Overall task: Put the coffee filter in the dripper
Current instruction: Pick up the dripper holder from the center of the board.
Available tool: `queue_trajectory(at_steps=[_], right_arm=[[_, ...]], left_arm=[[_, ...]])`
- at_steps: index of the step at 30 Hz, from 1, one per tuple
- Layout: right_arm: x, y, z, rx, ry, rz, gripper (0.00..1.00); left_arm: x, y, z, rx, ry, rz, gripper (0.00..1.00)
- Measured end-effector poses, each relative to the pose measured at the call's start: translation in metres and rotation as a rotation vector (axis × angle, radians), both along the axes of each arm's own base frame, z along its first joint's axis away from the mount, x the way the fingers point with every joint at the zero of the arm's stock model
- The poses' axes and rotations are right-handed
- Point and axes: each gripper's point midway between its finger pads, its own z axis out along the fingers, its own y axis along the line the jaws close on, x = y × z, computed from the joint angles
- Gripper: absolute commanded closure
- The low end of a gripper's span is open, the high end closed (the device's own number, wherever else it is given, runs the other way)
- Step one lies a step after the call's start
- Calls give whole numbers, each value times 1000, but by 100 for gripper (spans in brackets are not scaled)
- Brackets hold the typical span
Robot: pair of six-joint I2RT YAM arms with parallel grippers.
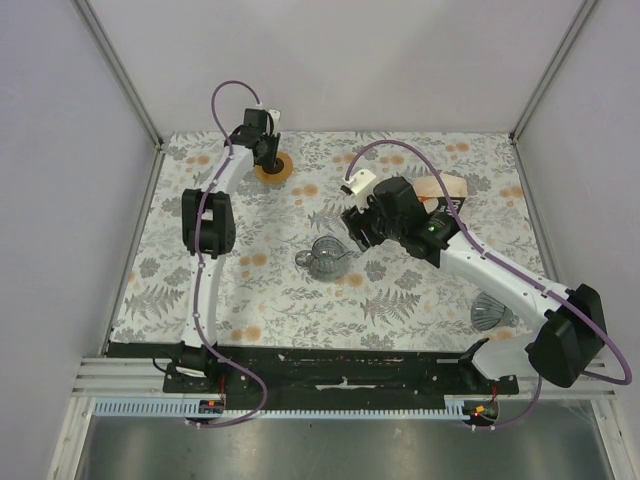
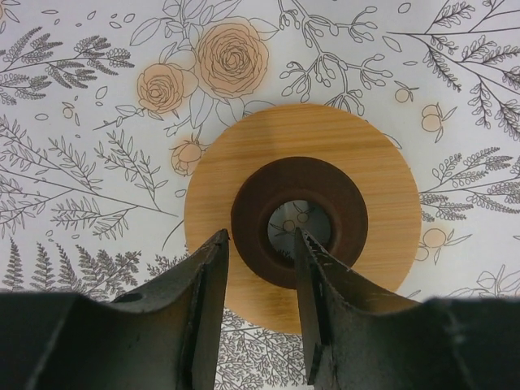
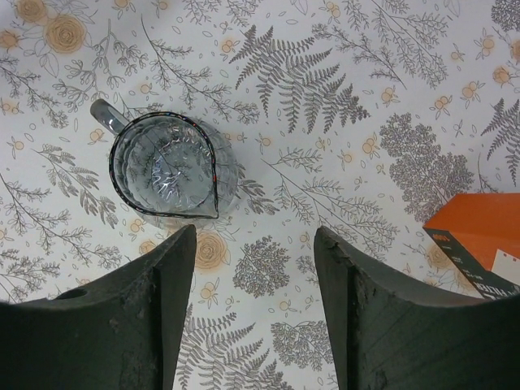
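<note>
Back by my right arm's base, well behind my right fingers (image 3: 254, 231), a dark see-through ribbed cone (image 1: 493, 315) sits on the flower-printed bench (image 3: 366, 81). My right fingers hang wide apart above the bench, with nothing between them but the printed surface. Just ahead of them and to the left stands a smoky see-through glass pitcher, upright, its small handle pointing away to the left. Off to their right the corner of an orange, white and black carton (image 3: 479, 236) shows. Farther out, my left fingers (image 2: 258, 233) stand about half apart. They straddle the left wall of the dark collar (image 2: 299, 221) set in a flat tan wooden ring (image 2: 390, 187). I cannot tell whether they press on it.
</note>
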Motion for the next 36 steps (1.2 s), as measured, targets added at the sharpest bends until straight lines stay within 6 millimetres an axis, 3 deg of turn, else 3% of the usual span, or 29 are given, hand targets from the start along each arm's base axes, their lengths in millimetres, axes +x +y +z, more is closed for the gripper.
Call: queue_trajectory(at_steps=[8,9,11,12,22,26,30,36], right_arm=[[1,-6,-3,-30,-3,-20,32],[1,-7,-3,-33,-2,-22,32],[1,-8,-4,-39,-4,-24,32],[1,-9,-4,-41,-3,-24,32],[-5,-15,2,-46,-6,-26,28],[-14,-19,30,2,-58,-8,26],[-19,-21,47,29,-100,13,24],[-28,-19,57,20,-144,108,23]], left_arm=[[11,-1,-14,7,-5,-6,56],[12,-1,-16,7,-6,-6,61],[15,0,-15,13,-18,-1,89],[15,0,-16,16,-17,1,98],[11,-10,-12,-58,2,-58,98],[-24,-22,3,-180,83,-103,98],[-76,-47,36,-296,154,-169,98],[-169,-112,134,-484,142,-396,98]])
